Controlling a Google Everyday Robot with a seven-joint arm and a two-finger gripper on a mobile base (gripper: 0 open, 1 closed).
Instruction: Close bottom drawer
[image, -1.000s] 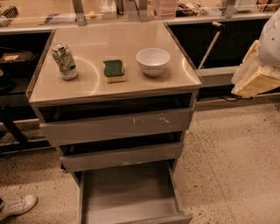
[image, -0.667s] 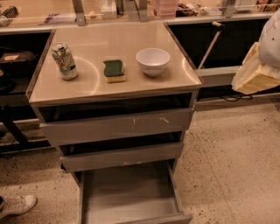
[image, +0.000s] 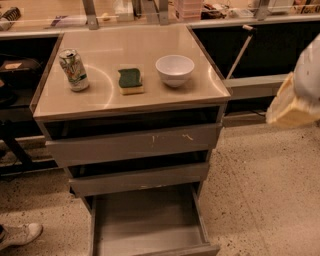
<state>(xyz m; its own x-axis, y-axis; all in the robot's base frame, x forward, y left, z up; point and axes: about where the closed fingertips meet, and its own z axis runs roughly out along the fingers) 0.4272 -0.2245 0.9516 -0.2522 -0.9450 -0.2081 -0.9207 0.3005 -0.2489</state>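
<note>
The bottom drawer (image: 147, 222) of the grey cabinet is pulled far out towards me. Its shallow box is empty, and its front edge (image: 180, 250) lies at the bottom of the view. The middle drawer (image: 140, 179) and the top drawer (image: 135, 144), which has white scratches, each stand slightly out. My gripper (image: 295, 95) shows as a pale tan and white shape at the right edge. It hangs above the floor, higher than the cabinet top and well apart from the drawers.
On the cabinet top (image: 105, 95) stand a drink can (image: 73, 69), a green and yellow sponge (image: 130, 80) and a white bowl (image: 174, 70). A counter with dark shelves runs behind. A person's white shoe (image: 20, 235) is on the speckled floor at lower left.
</note>
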